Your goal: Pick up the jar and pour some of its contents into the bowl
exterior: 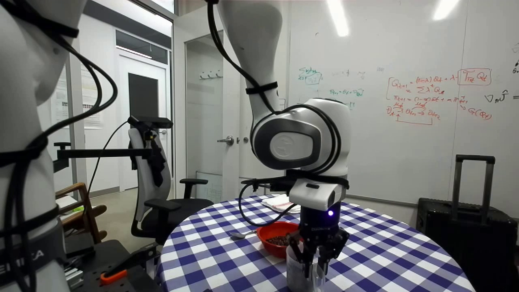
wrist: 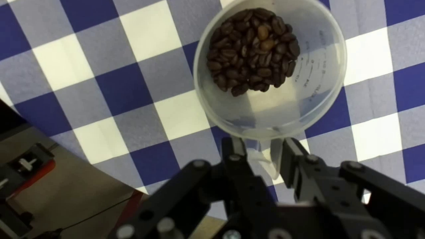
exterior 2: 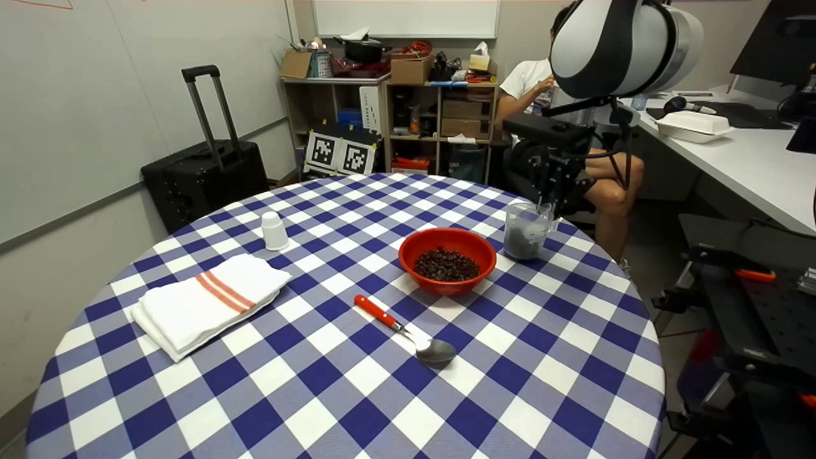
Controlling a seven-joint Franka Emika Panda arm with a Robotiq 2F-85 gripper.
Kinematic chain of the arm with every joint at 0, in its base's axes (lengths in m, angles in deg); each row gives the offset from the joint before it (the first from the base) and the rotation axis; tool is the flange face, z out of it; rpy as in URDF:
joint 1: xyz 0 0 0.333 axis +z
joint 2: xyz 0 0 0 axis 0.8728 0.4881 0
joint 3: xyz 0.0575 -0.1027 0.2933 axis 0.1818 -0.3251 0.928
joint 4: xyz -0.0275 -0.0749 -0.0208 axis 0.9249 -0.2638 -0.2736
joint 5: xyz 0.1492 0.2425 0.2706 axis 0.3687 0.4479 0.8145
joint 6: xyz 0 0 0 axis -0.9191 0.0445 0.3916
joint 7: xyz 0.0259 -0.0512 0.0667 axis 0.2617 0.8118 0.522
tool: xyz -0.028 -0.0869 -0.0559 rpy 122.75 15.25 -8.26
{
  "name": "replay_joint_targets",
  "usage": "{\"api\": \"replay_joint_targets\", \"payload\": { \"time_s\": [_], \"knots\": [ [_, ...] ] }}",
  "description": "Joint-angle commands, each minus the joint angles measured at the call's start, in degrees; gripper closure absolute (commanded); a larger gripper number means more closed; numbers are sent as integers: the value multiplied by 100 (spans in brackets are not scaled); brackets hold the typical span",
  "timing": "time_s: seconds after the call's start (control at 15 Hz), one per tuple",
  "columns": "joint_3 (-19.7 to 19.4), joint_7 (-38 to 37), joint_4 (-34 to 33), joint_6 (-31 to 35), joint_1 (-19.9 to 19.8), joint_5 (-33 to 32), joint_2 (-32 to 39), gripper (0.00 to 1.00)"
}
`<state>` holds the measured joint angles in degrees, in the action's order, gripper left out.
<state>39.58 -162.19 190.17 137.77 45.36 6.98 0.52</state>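
Tool astride handle of jar beside bowl

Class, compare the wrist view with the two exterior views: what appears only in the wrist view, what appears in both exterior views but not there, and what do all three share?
Only the wrist view shows separate beans in the jar, two of them lighter, and measuring marks on its wall.

Only the exterior views show the red bowl with its dark contents, the spoon, the folded white cloth and the black suitcase.

All three share the jar, the gripper and the blue-and-white checked tablecloth.
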Motion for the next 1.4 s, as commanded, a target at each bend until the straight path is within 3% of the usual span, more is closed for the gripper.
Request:
{"api": "replay_joint_targets", "payload": {
  "time_s": [0.0, 0.07, 0.47, 0.53, 0.87, 1.0, 1.2, 1.33],
  "knots": [
    [-250, 134, 62, -276, 243, 47, -165, 62],
    [-279, 134, 59, -301, 273, 44, -163, 46],
    [-411, 138, 113, -326, 428, -1, -257, 4],
    [-431, 164, 146, -313, 443, -20, -320, 1],
    [-906, 237, 543, -428, 704, -629, -1093, 0],
    [-852, 765, 803, -529, 606, -877, -1677, 0],
    [-913, 899, 1064, -776, 710, -1629, -2528, 0],
    [-666, 930, 1102, -1109, 631, -2073, -3047, 0]
  ]
}}
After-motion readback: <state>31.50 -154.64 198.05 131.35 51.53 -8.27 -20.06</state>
